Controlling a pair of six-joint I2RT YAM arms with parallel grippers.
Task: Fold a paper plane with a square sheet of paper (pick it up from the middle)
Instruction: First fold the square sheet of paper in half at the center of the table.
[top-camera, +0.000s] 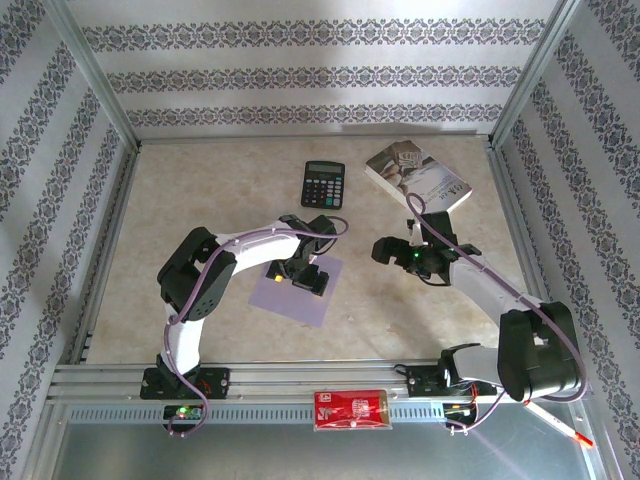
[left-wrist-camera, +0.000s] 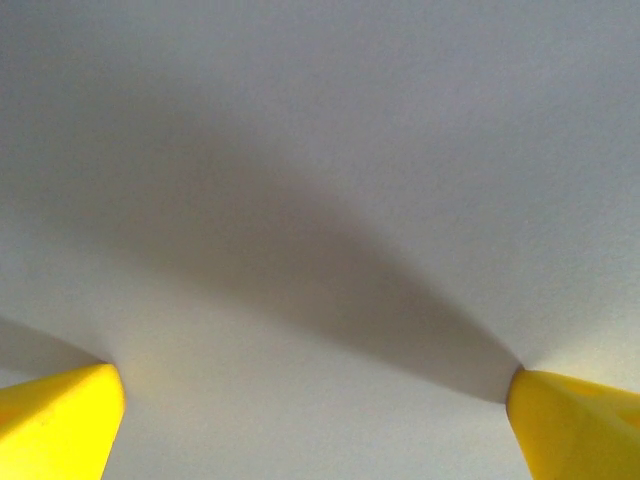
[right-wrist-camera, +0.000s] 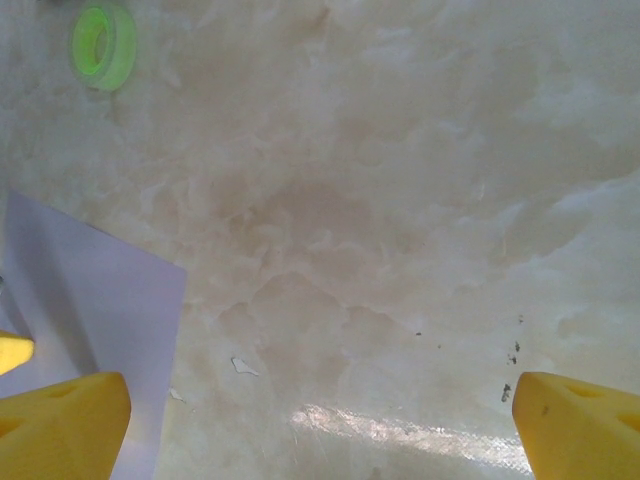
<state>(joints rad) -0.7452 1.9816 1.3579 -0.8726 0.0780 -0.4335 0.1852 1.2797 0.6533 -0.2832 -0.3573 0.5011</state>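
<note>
at mid-table: left gripper spread wide on the lilac sheet, nothing held

near the middle of the table (top-camera: 200, 190) the square sheet of paper (top-camera: 300, 308) lay flat and unfolded, turned a bit askew to the table edges. calculator (top-camera: 323, 184) and book (top-camera: 418, 177) sat farther back, well apart from it.

left gripper (left-wrist-camera: 314, 385) was over the sheet's middle, jaws released and spread wide, both yellow tips down at the paper surface. their shadows met the tips, so contact looked likely, but i couldn't be sure. nothing was pinched.

right gripper (right-wrist-camera: 320, 405) was also released, jaws wide, hovering over bare table just beside the sheet's right edge. a corner of lilac showed by its left finger, and a green ring (right-wrist-camera: 103, 45) lay farther off. it held nothing.

handling, my read: the paper looked thin, very light and limp, and it lay flush with no edge to get under. on that smooth top it would likely slide rather than lift if pushed sideways. it would crease easily, and a stray crease would spoil the folds. best hold was the middle: tips pressed down and drawn together so the paper bunched into a small ridge, then clamped on that ridge. pressure needed to be light, as too much could tear or drag the sheet. folding looked not yet begun.
</note>
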